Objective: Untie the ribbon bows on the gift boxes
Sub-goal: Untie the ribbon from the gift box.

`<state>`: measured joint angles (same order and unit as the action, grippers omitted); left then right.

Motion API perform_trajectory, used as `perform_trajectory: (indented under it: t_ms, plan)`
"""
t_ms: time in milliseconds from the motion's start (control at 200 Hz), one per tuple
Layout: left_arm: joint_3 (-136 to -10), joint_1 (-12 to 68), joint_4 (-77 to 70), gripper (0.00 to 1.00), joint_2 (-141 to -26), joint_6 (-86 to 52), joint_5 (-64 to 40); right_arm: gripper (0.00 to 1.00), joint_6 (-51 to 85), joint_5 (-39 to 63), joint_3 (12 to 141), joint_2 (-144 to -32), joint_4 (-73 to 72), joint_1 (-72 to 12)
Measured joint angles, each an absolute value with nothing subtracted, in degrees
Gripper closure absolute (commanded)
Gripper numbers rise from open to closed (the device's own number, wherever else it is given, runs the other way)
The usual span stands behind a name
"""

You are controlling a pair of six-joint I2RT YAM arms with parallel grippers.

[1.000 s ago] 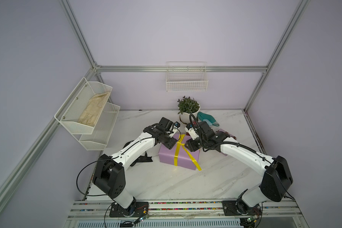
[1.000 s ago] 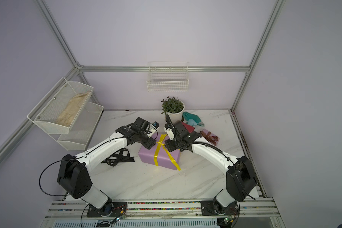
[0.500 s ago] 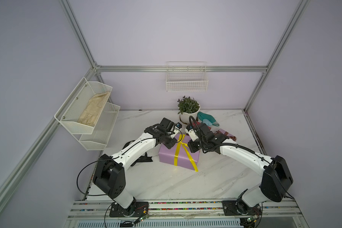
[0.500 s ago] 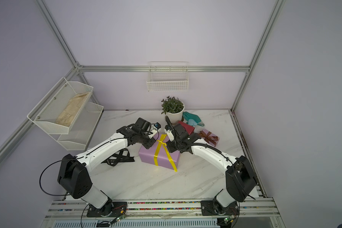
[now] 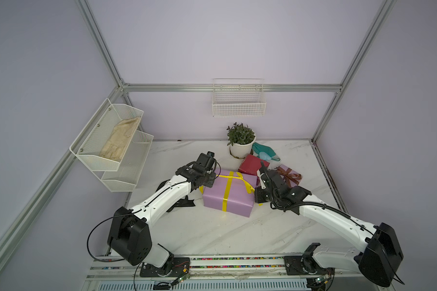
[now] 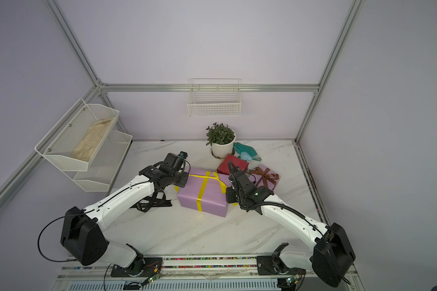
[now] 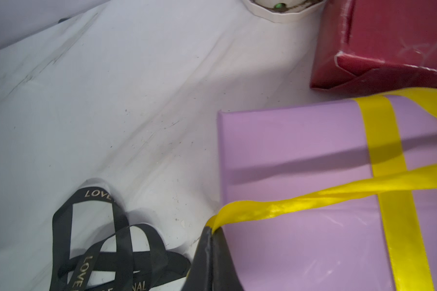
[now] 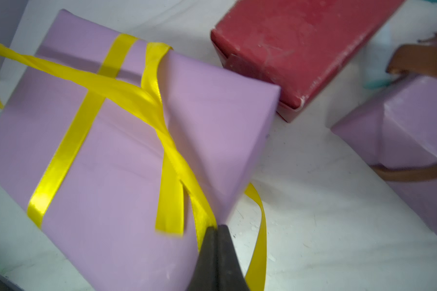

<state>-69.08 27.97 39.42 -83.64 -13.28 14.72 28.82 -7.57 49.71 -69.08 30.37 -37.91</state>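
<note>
Black ribbon (image 6: 149, 201): lying loose on the counter (image 6: 187, 231), left of centre in a top view.
Left hand (image 7: 211, 233): pinching one yellow ribbon (image 7: 313, 199) tail, apparently loosening the knot.
Large lilac box (image 5: 237, 199): sitting mid-frame, anchoring the pull.
Right hand (image 8: 217, 230): pinching the opposite tail, adding tension.
Red box (image 5: 252, 163): standing bare, upper right of centre.
Small lilac box (image 8: 414, 121): sitting further right, carrying the tied brown bow (image 6: 263, 175).
Count: three boxes, three ribbons, two hands.
</note>
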Motion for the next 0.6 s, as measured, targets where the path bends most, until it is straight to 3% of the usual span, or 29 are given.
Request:
perform_trajectory:
  t_ms: [200, 420, 430, 515, 540, 585, 600]
  plan:
    - [-62.6, 16.2, 36.1, 1.0, -78.2, -20.4, 12.0, 1.0, 38.7, -13.4, 40.8, -57.1, 33.0, -37.1]
    - [-59.7, 12.2, 33.6, 0.94, -78.4, -24.2, 7.7, 1.0, 45.7, -17.5, 35.4, -49.4, 35.2, -35.6]
    - [-59.7, 12.1, 33.5, 0.95, -78.5, -24.4, 7.6, 0.97, 46.0, -17.5, 35.4, -49.5, 35.3, -35.5]
    - [-59.3, 10.8, 32.7, 0.97, -79.7, -25.9, 6.2, 0.41, 46.9, -17.7, 35.4, -51.1, 35.7, -35.1]
    - [-59.1, 10.3, 32.4, 0.96, -80.0, -26.3, 5.7, 0.32, 46.9, -17.7, 35.5, -51.9, 35.8, -35.0]
    - [-58.6, 9.0, 31.9, 0.95, -80.7, -27.4, 4.8, 0.27, 46.8, -17.6, 36.1, -53.5, 36.1, -35.0]
    - [-58.4, 8.5, 31.7, 0.95, -81.0, -27.7, 4.6, 0.19, 46.6, -17.6, 36.4, -54.3, 36.2, -35.0]
